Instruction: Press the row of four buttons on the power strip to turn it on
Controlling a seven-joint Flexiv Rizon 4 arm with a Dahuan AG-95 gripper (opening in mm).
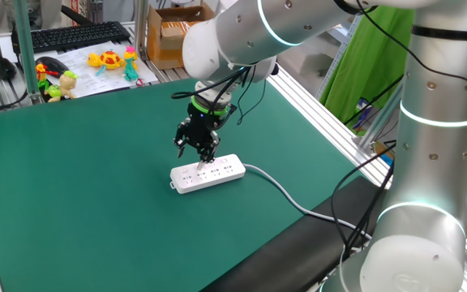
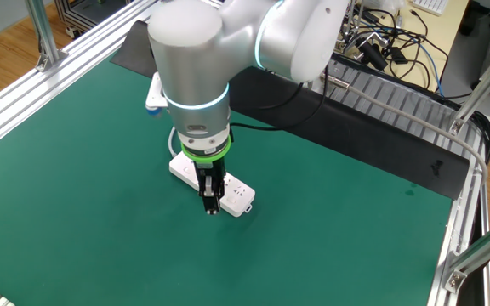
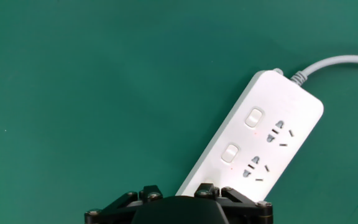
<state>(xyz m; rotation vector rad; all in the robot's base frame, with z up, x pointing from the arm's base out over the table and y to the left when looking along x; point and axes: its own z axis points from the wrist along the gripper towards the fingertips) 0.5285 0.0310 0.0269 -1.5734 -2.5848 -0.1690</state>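
The white power strip [image 1: 207, 173] lies on the green mat, and its grey cable [image 1: 286, 197] runs off to the right. My gripper [image 1: 197, 156] hangs straight down over the strip's middle, its dark fingers apart, with nothing between them. In the other fixed view the gripper [image 2: 212, 206] covers the middle of the power strip [image 2: 185, 170]. In the hand view the strip [image 3: 291, 112] runs diagonally. Two of the buttons show, one [image 3: 254, 118] and another [image 3: 230, 153], beside dark socket holes. The hand's black body [image 3: 179, 208] hides the rest of the strip and my fingertips.
A keyboard [image 1: 71, 36], small toys [image 1: 112, 61] and a cardboard box [image 1: 177, 32] sit beyond the mat's far edge. An aluminium rail [image 1: 323, 113] borders the mat on the right. Loose cables [image 2: 390, 42] lie behind the table. My arm [image 2: 194, 76] towers over the strip.
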